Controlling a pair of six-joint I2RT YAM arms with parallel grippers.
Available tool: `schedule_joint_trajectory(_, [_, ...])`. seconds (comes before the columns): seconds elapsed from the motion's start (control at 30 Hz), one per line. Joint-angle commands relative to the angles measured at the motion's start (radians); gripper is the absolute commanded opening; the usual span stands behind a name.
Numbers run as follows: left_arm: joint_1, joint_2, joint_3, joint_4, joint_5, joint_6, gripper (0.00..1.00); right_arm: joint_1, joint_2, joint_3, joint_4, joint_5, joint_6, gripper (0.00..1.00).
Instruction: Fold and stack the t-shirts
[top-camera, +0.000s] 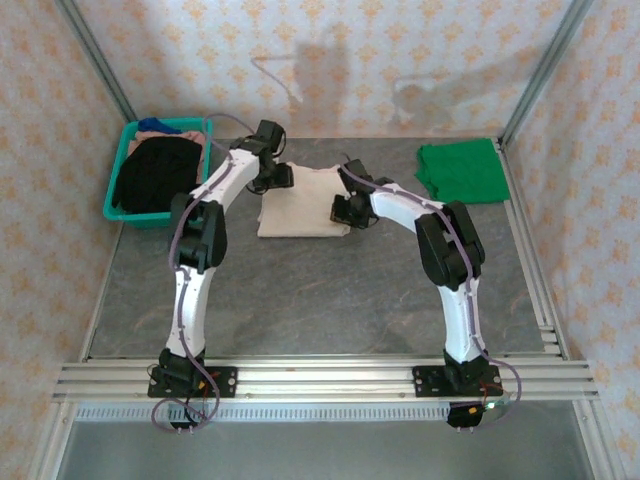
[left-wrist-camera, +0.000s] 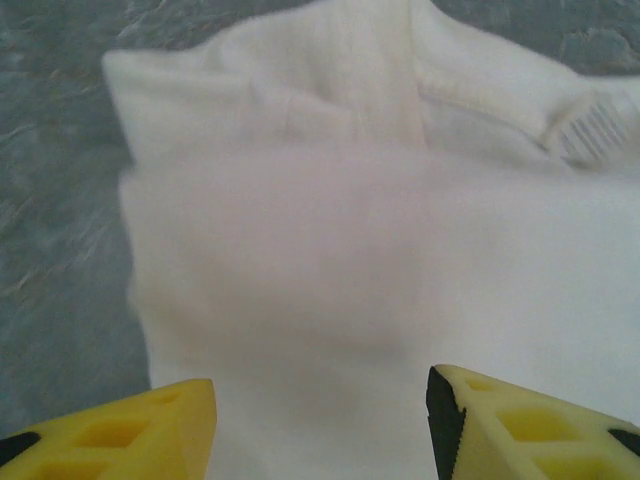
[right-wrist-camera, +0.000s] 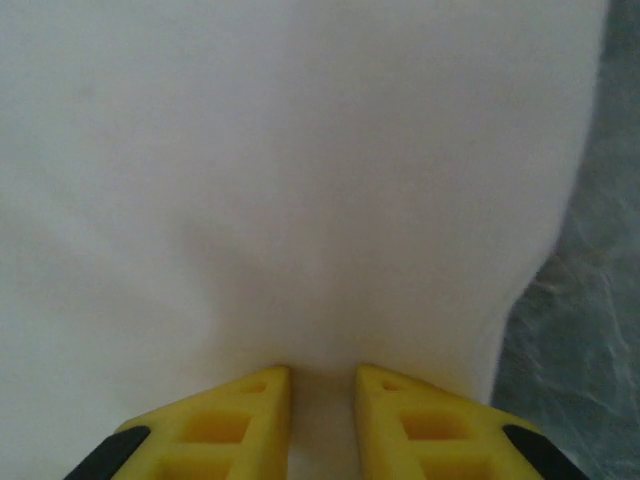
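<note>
- The cream t-shirt (top-camera: 300, 205) lies folded into a rough rectangle on the grey table (top-camera: 300, 310), at mid-width and toward the far side, between the two arms' wrists.
- The left gripper (left-wrist-camera: 320, 380) sits at the far left corner of that fold. Its yellow fingers (left-wrist-camera: 150, 430) are spread wide apart above the cloth and clamp nothing.
- The left wrist view shows the shirt's ribbed collar and a small label near the top right, with layered edges lying over one another.
- The right gripper (right-wrist-camera: 322, 372) is at the near right edge of the cream t-shirt. Its fingers are drawn close with a narrow strip of cloth between them, and creases run toward that gap, so it appears to be pinching the fabric, though the actual contact is hard to make out.
- The green t-shirt (top-camera: 458, 170) lies folded at the far right of the table, well apart from the cream one.
- A teal basket (top-camera: 118, 180) stands at the far left, holding dark clothes (top-camera: 160, 172).
</note>
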Motion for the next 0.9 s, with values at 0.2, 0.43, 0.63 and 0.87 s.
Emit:
schedule_joint_trajectory(0.2, [0.040,0.259,0.292,-0.154,-0.031,-0.084,0.56,-0.010,-0.065,-0.118,-0.041,0.025,-0.112,0.23])
schedule_joint_trajectory(0.43, [0.041,0.143,0.231,-0.117,0.014,-0.072,0.60,-0.022,-0.242,-0.117,-0.079,0.067,-0.134,0.19])
schedule_joint_trajectory(0.63, [0.038,0.058,0.212,-0.122,0.045,-0.072,0.74,-0.023,-0.088,0.105,-0.083,0.109,-0.132,0.21])
schedule_joint_trajectory(0.87, [0.031,-0.150,-0.034,-0.058,0.028,-0.046,0.76,-0.064,0.300,0.625,-0.282,0.136,-0.111,0.22])
